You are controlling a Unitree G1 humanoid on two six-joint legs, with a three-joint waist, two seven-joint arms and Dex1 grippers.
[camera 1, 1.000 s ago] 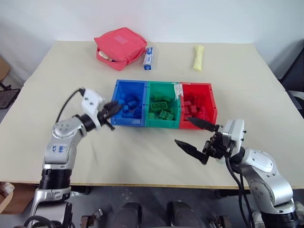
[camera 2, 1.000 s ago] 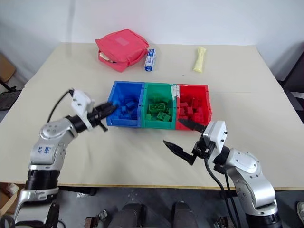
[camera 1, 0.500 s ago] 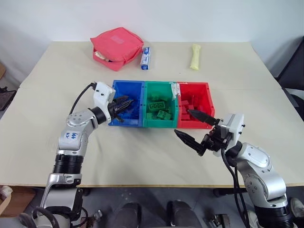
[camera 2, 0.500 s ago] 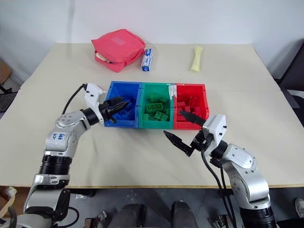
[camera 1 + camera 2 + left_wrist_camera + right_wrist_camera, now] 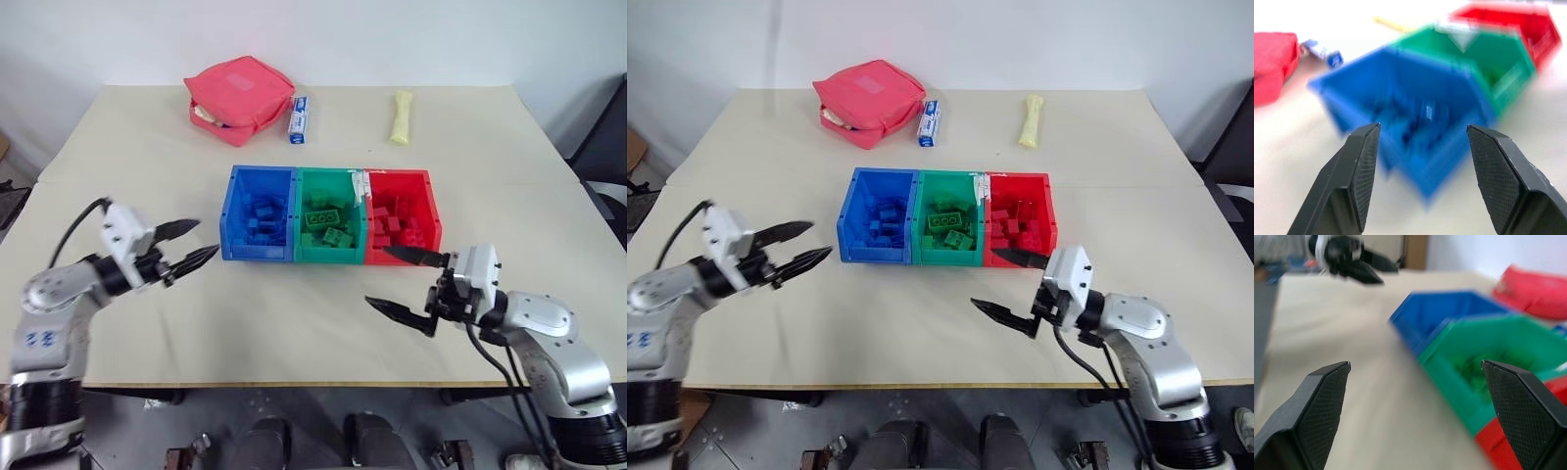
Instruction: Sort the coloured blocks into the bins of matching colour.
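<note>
Left gripper (image 5: 194, 244) hanging beside blue bin (image 5: 233, 217), jaws apart, empty; right gripper (image 5: 405, 280) gaping wide near red bin (image 5: 432, 217).

Bare table (image 5: 284, 313) before bins (image 5: 331, 227); pouch (image 5: 240, 98), tube (image 5: 299, 119) behind.

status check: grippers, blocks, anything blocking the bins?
Left gripper open, empty, beside blue bin. Right gripper open, empty, near red bin. Blocks sorted by colour in bins. No obstruction.

bins (image 5: 331, 257) mid-table (image 5: 147, 147) | blocks (image 5: 328, 227) inside | pouch (image 5: 238, 98) behind-left
</note>
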